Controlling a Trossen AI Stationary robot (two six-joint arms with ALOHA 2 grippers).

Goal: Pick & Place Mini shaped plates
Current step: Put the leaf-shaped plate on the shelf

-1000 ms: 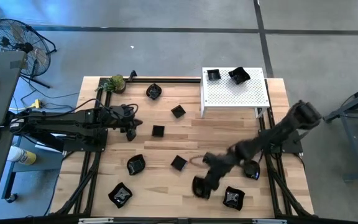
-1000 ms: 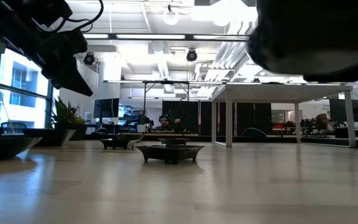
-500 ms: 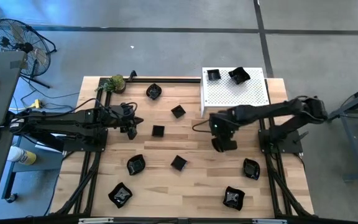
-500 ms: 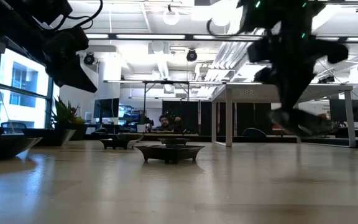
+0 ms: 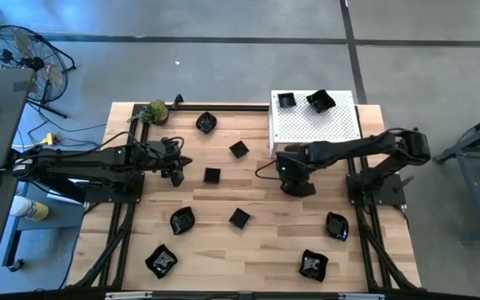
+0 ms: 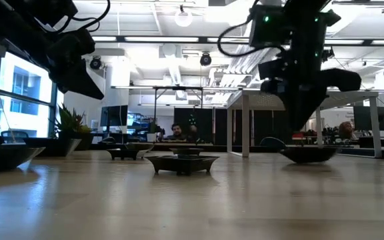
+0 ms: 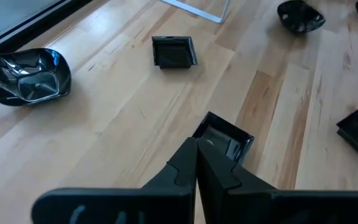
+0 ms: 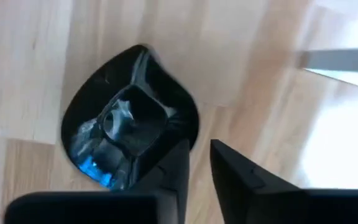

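High view, right gripper (image 5: 294, 185): hovered over the counter (image 5: 257, 250) just beside the white perforated stand (image 5: 315, 125); dish under it hidden by the arm.
High view, left gripper (image 5: 176, 177): parked near a square plate (image 5: 212, 175), well apart from the right fingers.
High view, other plates: two on the stand (image 5: 286, 101), the rest scattered over the counter, several well apart from either gripper.
Low view, right gripper (image 6: 299, 120): hung directly above a shallow dish (image 6: 310, 155) resting on the counter; contact could not be told.
Left wrist view, left fingers (image 7: 185, 165): pressed together, holding nothing, a square plate (image 7: 224, 138) just beyond the tips.
Right wrist view, right fingers (image 8: 229, 168): slightly parted with a narrow gap showing; wavy-edged dish (image 8: 129, 118) just beside one finger, rim below it, lying on the wood.
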